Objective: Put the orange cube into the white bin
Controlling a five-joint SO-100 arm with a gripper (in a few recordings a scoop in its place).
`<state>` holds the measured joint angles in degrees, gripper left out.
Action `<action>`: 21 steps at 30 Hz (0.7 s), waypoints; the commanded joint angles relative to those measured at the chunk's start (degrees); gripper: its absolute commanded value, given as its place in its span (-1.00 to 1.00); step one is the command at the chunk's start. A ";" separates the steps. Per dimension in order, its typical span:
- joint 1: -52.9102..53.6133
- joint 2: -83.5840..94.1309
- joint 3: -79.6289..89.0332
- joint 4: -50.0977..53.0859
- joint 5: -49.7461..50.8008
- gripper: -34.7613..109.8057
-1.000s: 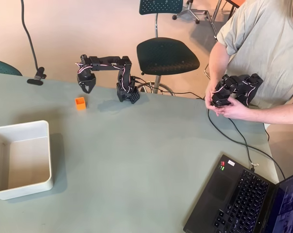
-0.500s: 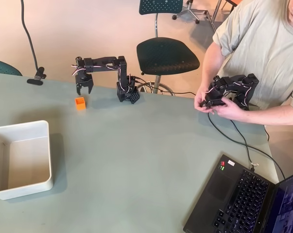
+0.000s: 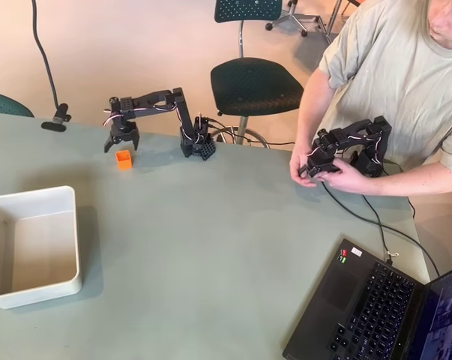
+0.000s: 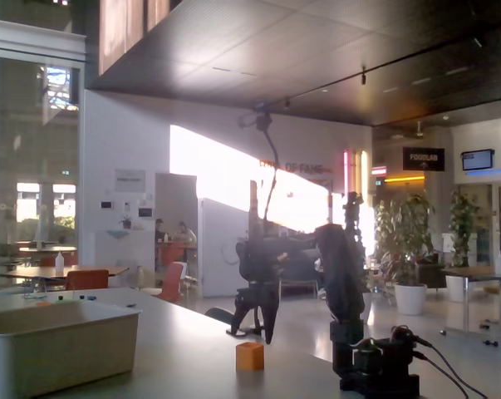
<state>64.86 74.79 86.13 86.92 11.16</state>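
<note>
Overhead view, L to R:
- White bin point(image 3: 32, 247): far L on grey-green table point(image 3: 211, 255), open side up, nothing inside. Well apart from the cube.
- Clamp w/ black cable point(image 3: 57, 120): at table's far edge, upper L.
- Orange cube point(image 3: 123, 159): on table near far edge, hollow top up, resting free. Not in bin.
- Gripper point(image 3: 121, 145): pointing down, fingers spread apart, tips just behind/above cube; touching or not, can't tell. Nothing held.
- Black arm: reaches L from its base point(image 3: 198, 145), which is fixed near the far table edge, R of cube.
- Dark office chair point(image 3: 255, 84): behind table, ctr.
- Person point(image 3: 394, 67): seated at R, light tee.
- Laptop point(image 3: 383, 307): lower R corner, lid open, black kbd.

Fixed view, low side angle, L to R:
- White bin point(image 4: 59, 341): L foreground, on table.
- Gripper point(image 4: 252, 320): fingers down & parted, hanging just above and behind the cube.
- Orange cube point(image 4: 250, 355): on tabletop, ctr.
- Arm base point(image 4: 375, 366): R of cube, wires trailing R.
- Backgrnd: bright hall, plants, tables.
</note>
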 commanded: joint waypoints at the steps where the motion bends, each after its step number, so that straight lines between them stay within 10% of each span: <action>1: -0.35 -0.97 -2.11 -0.44 0.00 0.36; 21: -4.04 -6.77 -2.02 -5.27 0.09 0.34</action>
<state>60.82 67.76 85.52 81.74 11.16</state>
